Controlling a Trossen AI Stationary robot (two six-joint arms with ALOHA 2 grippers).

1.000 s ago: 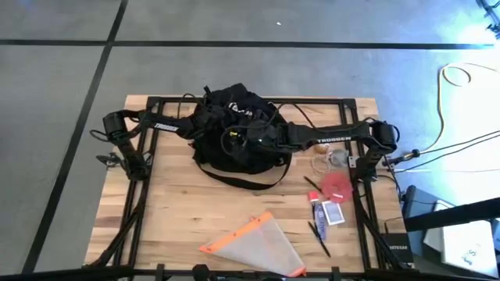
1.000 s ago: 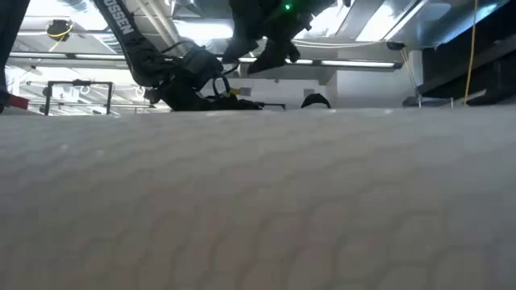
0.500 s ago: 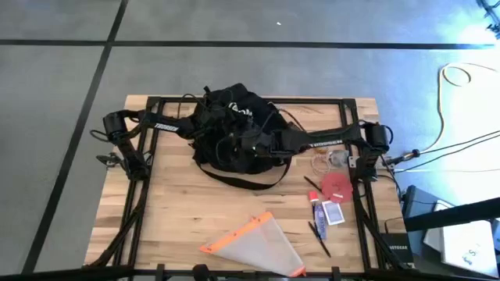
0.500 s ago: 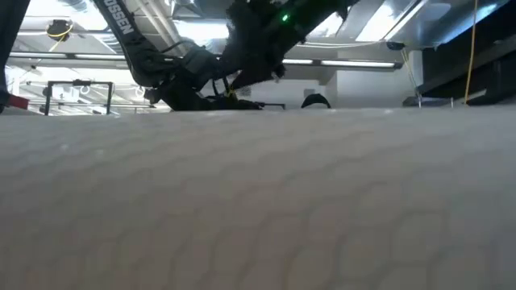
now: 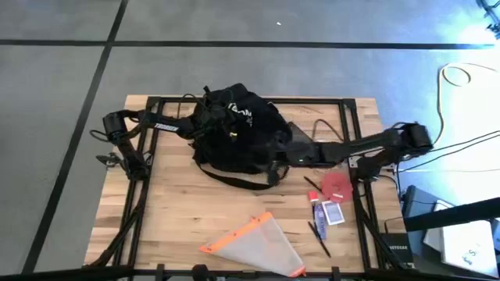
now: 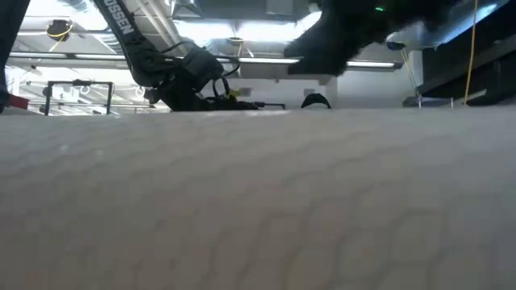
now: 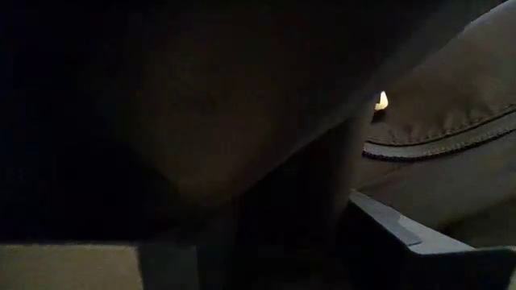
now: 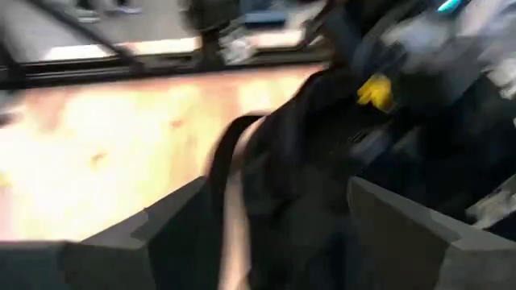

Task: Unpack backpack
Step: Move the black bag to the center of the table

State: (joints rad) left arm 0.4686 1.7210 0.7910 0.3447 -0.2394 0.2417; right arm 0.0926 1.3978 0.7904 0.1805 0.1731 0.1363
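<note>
High view: my right hand [image 5: 275, 162] is still at the backpack [image 5: 238, 136], fingers apart, a black strap between them in the right wrist view; left hand's grip indiscernible.

- "TROSSEN" in white on the left arm [image 5: 166, 125], left of centre in the high view.
- White lettering on the backpack [image 5: 238, 133], upper centre, too small to read.
- Partial white letters on an arm [image 6: 121, 20], upper left of the low view.

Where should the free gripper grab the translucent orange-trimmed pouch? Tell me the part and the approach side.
Grip the orange-trimmed edge of the pouch, coming straight down from above: it lies flat on the table, and the trim looks like the firmest, clearest part to pinch.
</note>
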